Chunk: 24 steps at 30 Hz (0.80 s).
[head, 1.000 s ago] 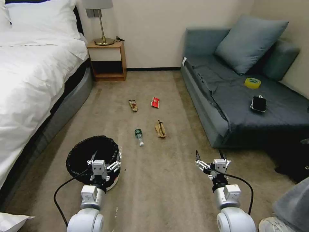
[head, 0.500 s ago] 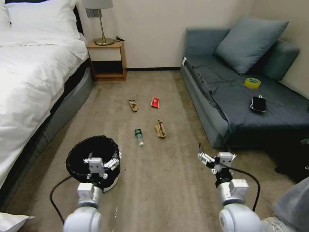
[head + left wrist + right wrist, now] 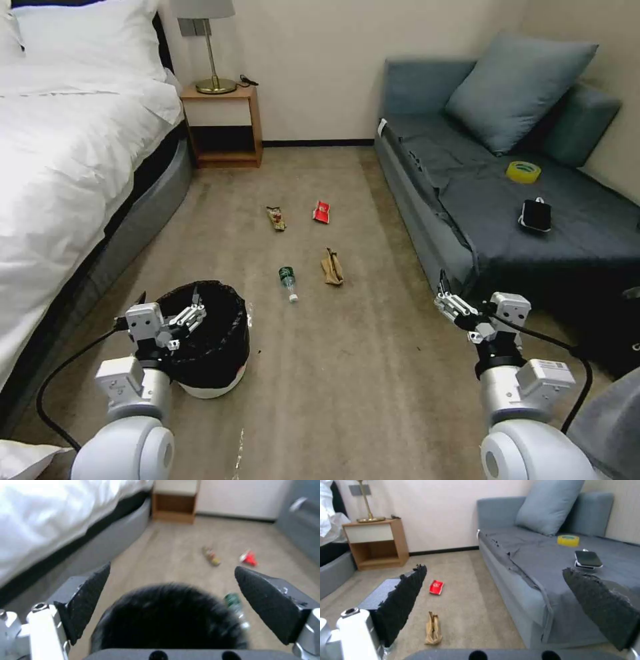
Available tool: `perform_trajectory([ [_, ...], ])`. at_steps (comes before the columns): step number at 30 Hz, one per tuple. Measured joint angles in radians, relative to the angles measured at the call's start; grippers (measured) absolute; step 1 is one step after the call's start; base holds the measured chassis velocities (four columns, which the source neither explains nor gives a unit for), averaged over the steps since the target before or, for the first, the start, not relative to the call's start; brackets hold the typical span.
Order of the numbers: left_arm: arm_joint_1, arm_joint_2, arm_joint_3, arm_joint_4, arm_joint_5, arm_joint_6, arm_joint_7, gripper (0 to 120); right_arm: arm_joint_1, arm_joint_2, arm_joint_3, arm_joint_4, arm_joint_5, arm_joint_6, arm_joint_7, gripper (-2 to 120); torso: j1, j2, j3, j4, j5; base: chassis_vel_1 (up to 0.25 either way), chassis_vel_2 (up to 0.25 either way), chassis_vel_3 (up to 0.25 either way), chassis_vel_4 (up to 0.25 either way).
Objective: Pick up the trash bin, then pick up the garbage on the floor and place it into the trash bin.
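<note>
Trash bin (image 3: 212, 347) stands upright on the carpet near the bed's (image 3: 60, 167) side edge. Left pincer (image 3: 168, 319) released, pads spread wide, at the bin's bed-side rim, not gripping it. Right pincer (image 3: 475, 305) released, held in the air beside the sofa's (image 3: 507, 220) front edge. Garbage lies mid-floor between bed and sofa: clear bottle (image 3: 288, 281) nearest the bin, tan paper wrapper (image 3: 331, 267) beside it, gold-brown wrapper (image 3: 276, 218) and red packet (image 3: 321, 211) farther toward the nightstand (image 3: 223, 123).
</note>
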Motion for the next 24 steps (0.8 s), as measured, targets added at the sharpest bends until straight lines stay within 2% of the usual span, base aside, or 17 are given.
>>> perform_trajectory([
  [1, 0.000, 0.000, 0.000, 0.000, 0.000, 0.000, 0.000, 100, 0.000, 0.000, 0.000, 0.000, 0.000, 0.000, 0.000, 100, 0.000, 0.000, 0.000, 0.0000, 0.0000, 0.000, 0.000, 0.000, 0.000],
  [4, -0.041, 0.052, -0.053, 0.079, -0.122, 0.101, -0.069, 100, -0.001, -0.001, -0.001, -0.005, 0.000, 0.005, 0.000, 100, 0.000, 0.000, 0.000, 0.0001, 0.0000, 0.000, 0.000, 0.000, 0.000],
  [5, -0.041, 0.052, -0.053, 0.079, -0.122, 0.101, -0.069, 100, -0.001, -0.001, -0.001, -0.005, 0.000, 0.005, 0.000, 100, 0.000, 0.000, 0.000, 0.0001, 0.0000, 0.000, 0.000, 0.000, 0.000],
  [8, -0.094, 0.094, -0.069, 0.138, -0.236, 0.191, -0.144, 100, -0.001, -0.001, -0.005, -0.009, -0.003, 0.008, 0.000, 100, 0.000, 0.000, 0.000, 0.0001, 0.0000, 0.000, 0.000, 0.000, 0.000],
  [9, -0.094, 0.094, -0.069, 0.138, -0.236, 0.191, -0.144, 100, -0.001, -0.001, -0.005, -0.009, -0.003, 0.008, 0.000, 100, 0.000, 0.000, 0.000, 0.0001, 0.0000, 0.000, 0.000, 0.000, 0.000],
  [11, -0.134, 0.113, -0.070, 0.166, -0.290, 0.236, -0.180, 100, -0.002, -0.001, -0.006, -0.010, -0.005, 0.009, 0.000, 100, 0.000, 0.000, 0.000, -0.0001, 0.0001, 0.000, 0.000, 0.000, 0.000],
  [14, -0.134, 0.113, -0.070, 0.166, -0.290, 0.236, -0.180, 100, -0.002, -0.001, -0.006, -0.010, -0.005, 0.009, 0.000, 100, 0.000, 0.000, 0.000, -0.0001, 0.0001, 0.000, 0.000, 0.000, 0.000],
  [15, -0.217, 0.147, -0.055, 0.222, -0.345, 0.292, -0.239, 100, -0.003, -0.001, -0.006, -0.011, -0.008, 0.011, 0.000, 100, 0.000, 0.000, 0.000, -0.0002, 0.0001, 0.000, 0.000, 0.000, 0.000],
  [18, -0.277, 0.168, -0.041, 0.272, -0.380, 0.301, -0.279, 100, -0.003, -0.001, -0.003, -0.016, -0.009, 0.014, 0.000, 100, 0.000, 0.000, 0.000, -0.0001, 0.0002, 0.000, 0.000, 0.000, 0.000],
  [24, -0.314, 0.180, -0.027, 0.342, -0.402, 0.301, -0.306, 100, 0.004, -0.002, 0.002, -0.026, -0.010, 0.017, 0.000, 100, 0.000, 0.000, 0.000, -0.0001, 0.0002, 0.000, 0.000, 0.000, 0.000],
])
